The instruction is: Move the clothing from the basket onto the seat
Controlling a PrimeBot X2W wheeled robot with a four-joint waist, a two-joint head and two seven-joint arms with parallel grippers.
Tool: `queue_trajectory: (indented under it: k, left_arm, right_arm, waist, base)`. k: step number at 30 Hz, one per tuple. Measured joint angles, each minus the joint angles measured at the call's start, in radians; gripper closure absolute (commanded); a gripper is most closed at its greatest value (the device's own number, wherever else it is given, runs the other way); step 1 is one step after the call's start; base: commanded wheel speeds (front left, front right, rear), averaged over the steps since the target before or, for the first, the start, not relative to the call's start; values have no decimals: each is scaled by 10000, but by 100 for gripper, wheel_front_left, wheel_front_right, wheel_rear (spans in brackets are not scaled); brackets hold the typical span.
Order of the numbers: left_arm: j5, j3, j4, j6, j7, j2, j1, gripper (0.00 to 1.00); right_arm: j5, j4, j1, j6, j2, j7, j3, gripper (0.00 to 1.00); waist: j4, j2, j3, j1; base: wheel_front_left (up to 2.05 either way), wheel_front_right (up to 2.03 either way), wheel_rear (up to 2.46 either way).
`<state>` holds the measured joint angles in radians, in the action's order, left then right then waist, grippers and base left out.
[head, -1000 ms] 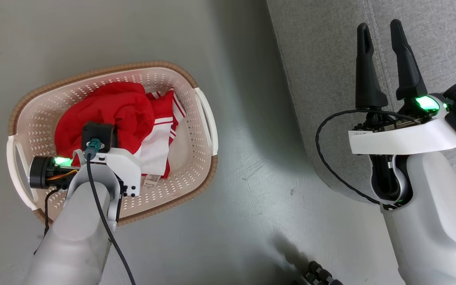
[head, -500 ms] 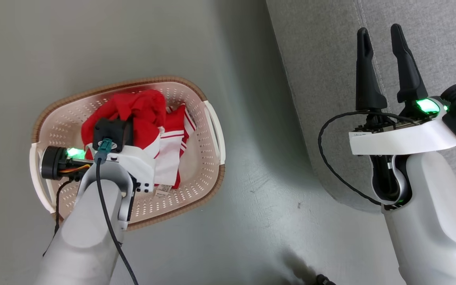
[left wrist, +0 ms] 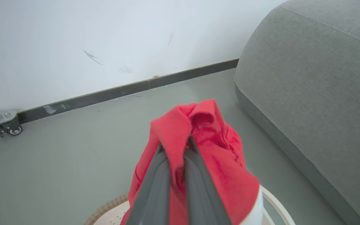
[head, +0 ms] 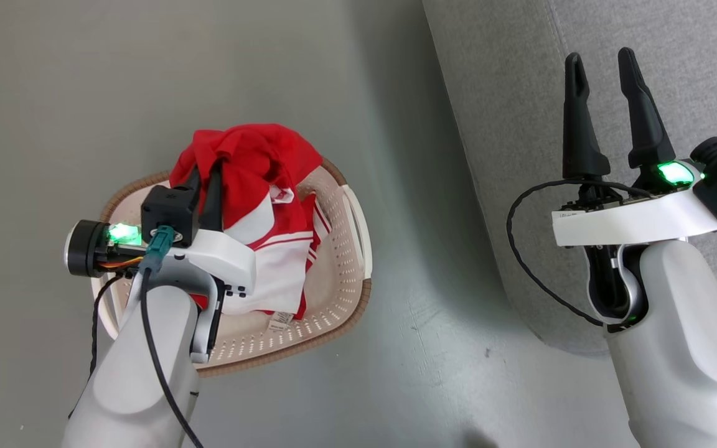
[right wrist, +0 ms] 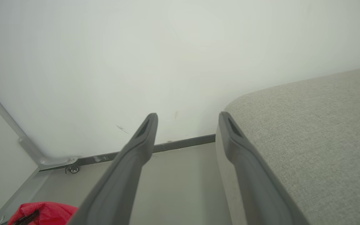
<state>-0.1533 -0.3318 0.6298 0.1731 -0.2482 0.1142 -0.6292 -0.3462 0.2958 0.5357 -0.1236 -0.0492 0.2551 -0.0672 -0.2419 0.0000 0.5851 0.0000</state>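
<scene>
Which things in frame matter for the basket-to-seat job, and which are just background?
Job:
- clothing
- basket
- seat
- left gripper, shut on the clothing
- right gripper, open, empty

Background:
- floor
- wall
- dark skirting
- small caster wheel by the wall

Right gripper point(right wrist: 188, 115), jaws parted, at the edge of the grey seat point(right wrist: 308, 134).
Red clothing point(right wrist: 44, 212) shows well apart from the seat.
</scene>
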Motion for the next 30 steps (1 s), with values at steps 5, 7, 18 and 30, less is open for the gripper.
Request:
queue_trajectory:
  k: [5, 7, 18, 30]
  left_arm:
    - [0, 194, -830, 119, -42, 38, 362, 100]
    - [0, 230, -1095, 119, -42, 56, 542, 100]
    - [65, 205, -2437, 115, -44, 63, 1474, 100]
    - [82, 12, -3478, -222, -44, 132, 2207, 100]
  right_arm:
    - [182, 96, -70, 0, -2, 0, -4, 0]
    - [257, 176, -142, 0, -6, 0, -8, 0]
    - [571, 608, -496, 0, -151, 0, -738, 0]
    - [746, 884, -806, 0, -633, -105, -2280, 0]
  waist:
    - [161, 0, -423, 0]
    - [226, 0, -603, 0]
    - [578, 0, -1686, 0]
    - [955, 0, -2942, 0]
  base:
    - [0, 0, 0]
    - [0, 0, 0]
    - [0, 0, 0]
    - [0, 0, 0]
